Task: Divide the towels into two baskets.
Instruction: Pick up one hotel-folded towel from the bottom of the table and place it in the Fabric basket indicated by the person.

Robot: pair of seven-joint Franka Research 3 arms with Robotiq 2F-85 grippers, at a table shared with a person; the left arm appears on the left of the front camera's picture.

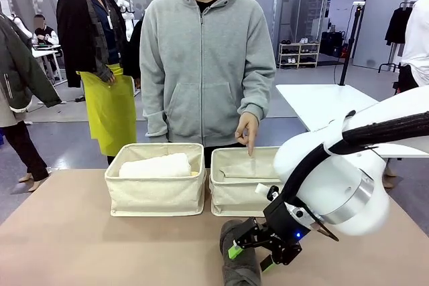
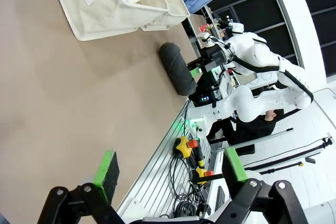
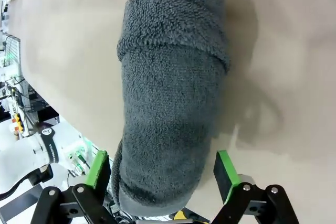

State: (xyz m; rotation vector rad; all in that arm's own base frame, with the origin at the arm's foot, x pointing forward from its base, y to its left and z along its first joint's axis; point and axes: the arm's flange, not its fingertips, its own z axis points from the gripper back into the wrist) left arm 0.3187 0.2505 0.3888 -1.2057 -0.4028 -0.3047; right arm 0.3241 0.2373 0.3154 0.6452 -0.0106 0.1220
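A workshop-like room with a beige table (image 1: pixel 80 232) in the foreground. At its far edge stand two cream canvas baskets side by side: the left basket (image 1: pixel 155 192) holds a white rolled towel (image 1: pixel 155 166), with a sliver of pale yellow at its end. A person in a grey hoodie stands behind, one hand (image 1: pixel 247 131) pointing down over the right basket (image 1: pixel 234 195). Near the front edge lies a dark grey rolled towel (image 3: pixel 170 98). The right arm bends down over it, the right gripper (image 3: pixel 163 171) straddling the roll, jaws spread wide, pads on either side. The left gripper (image 2: pixel 170 174) hovers above bare table, jaws spread, holding nothing.
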